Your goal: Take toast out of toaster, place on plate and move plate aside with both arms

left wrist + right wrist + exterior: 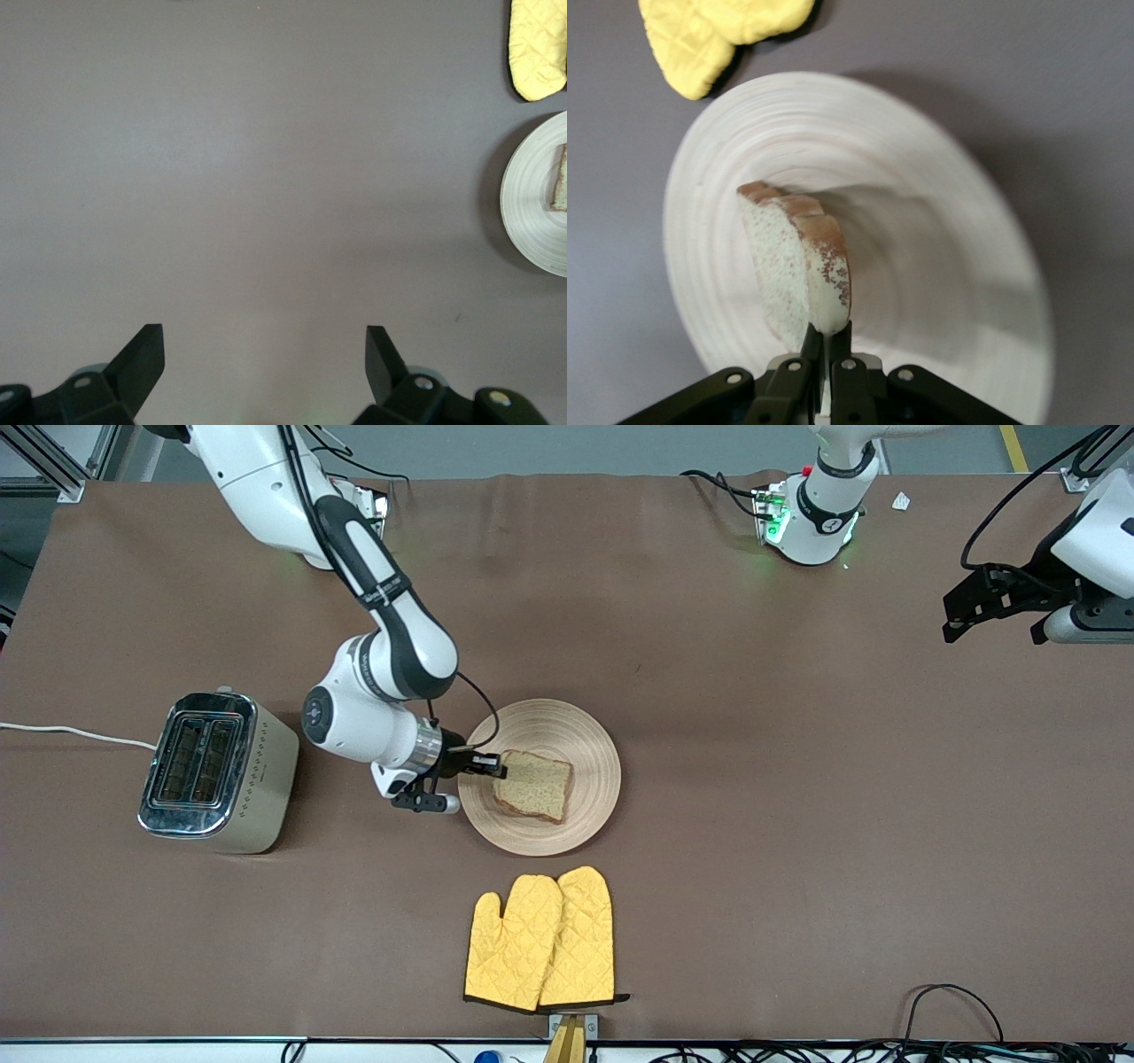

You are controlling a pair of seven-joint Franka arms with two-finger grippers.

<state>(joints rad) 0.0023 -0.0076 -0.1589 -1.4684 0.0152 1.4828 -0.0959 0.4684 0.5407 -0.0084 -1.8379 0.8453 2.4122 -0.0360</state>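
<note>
The round wooden plate point(571, 731) lies mid-table. The toast point(533, 786), speckled light-brown with a darker crust, is over the plate, its far end low on it. My right gripper point(498, 765) is shut on the toast's edge over the plate's rim toward the toaster. In the right wrist view the fingers point(818, 341) pinch the slice point(799, 266) over the plate point(939, 266). My left gripper point(992, 607) is open and empty, waiting in the air at the left arm's end of the table. Its wrist view shows the gripper point(266, 354) over bare table, with the plate point(532, 208) at the edge.
A silver toaster point(215, 772) with empty slots stands toward the right arm's end of the table. Two yellow quilted oven mitts point(542, 941) lie nearer the front camera than the plate. Cables run along the front edge.
</note>
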